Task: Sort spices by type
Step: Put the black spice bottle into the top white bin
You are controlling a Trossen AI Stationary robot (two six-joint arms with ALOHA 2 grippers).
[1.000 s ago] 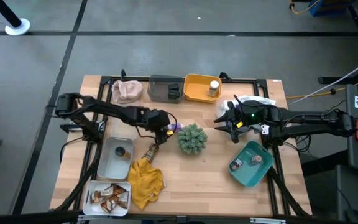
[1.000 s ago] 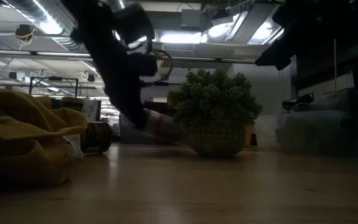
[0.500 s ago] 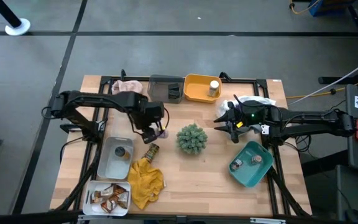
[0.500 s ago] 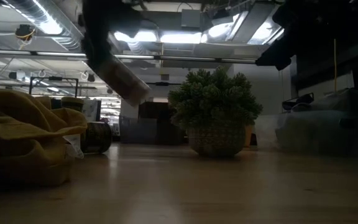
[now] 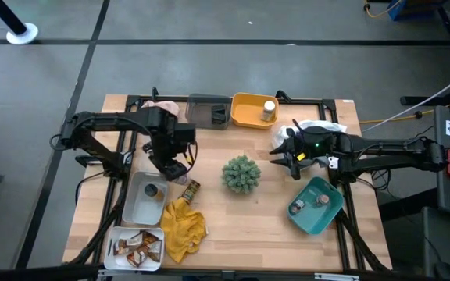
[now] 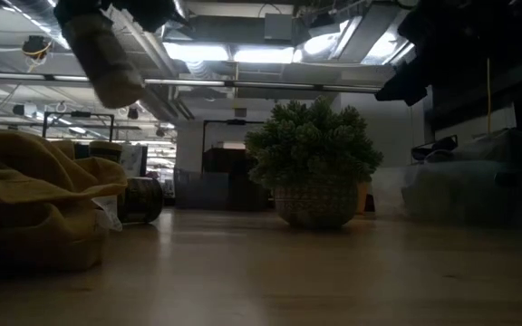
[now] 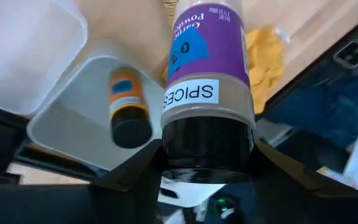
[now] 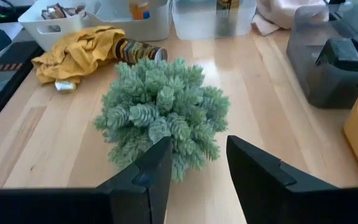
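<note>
Purple-labelled and cylindrical, a spice jar with a black cap and a strip reading "SPICES" is clamped between the fingers of the left gripper. It hangs in the air over the table's left half, at about nine o'clock from the plant ball. In the low view the jar appears tilted near the ceiling lights, its top cut off.

Below it sits a pale plastic tray holding a small orange-labelled bottle. A crumpled mustard cloth lies at five o'clock from that tray, and a brown bottle lies on its side at the cloth's upper edge.

The right gripper hovers at three o'clock from the spiky green ball, fingers parted and empty. Nearer the front edge, a teal tray holds two small jars too small to identify. A yellow bin at the far edge holds one white-capped jar.
</note>
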